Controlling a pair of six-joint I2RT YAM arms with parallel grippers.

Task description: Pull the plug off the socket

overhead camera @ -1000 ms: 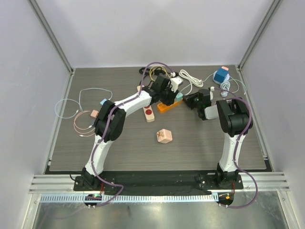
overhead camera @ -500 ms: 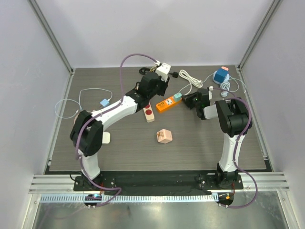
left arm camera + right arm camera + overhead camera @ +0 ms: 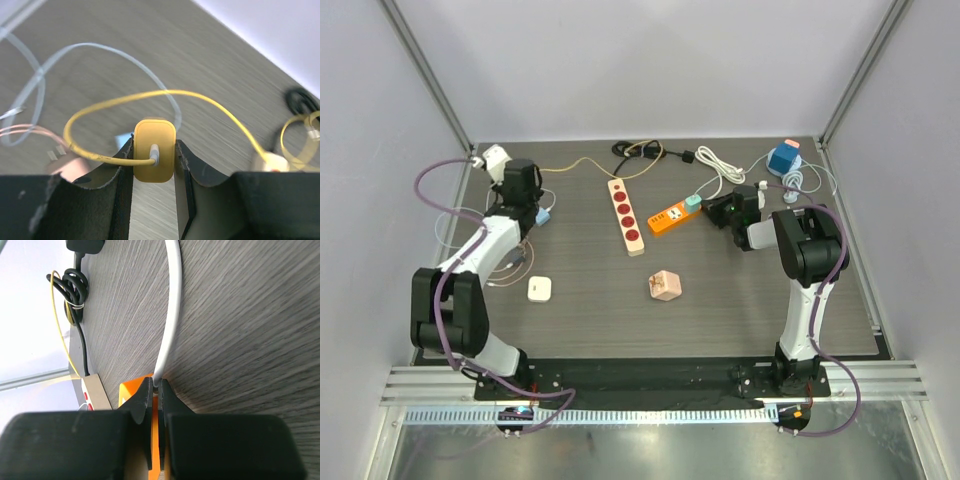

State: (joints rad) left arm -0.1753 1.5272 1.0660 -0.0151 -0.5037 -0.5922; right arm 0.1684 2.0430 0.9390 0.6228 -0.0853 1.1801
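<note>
My left gripper [image 3: 500,160] is at the far left back of the table, shut on a yellow plug block [image 3: 154,157]. A thin yellow cable [image 3: 210,102] trails from the plug across the table. The plug is hidden in the top view [image 3: 496,156]. The beige power strip [image 3: 627,215] with red sockets lies free in the middle, nothing plugged into it. My right gripper [image 3: 156,385] is shut on the white cable [image 3: 170,315] where it enters the orange power strip [image 3: 668,218]. A teal plug [image 3: 693,202] sits on that strip.
A pink faceted block [image 3: 664,285] and a white square adapter [image 3: 540,288] lie in front. Thin white and pink cables loop at the left [image 3: 470,225]. A black cable bundle [image 3: 638,150], a white cord coil [image 3: 720,162] and a blue object [image 3: 783,158] lie at the back.
My left arm lifted the plug off the orange strip at the centre and swung it to the far left, dragging the yellow cable. The right gripper stayed shut by the orange strip.
</note>
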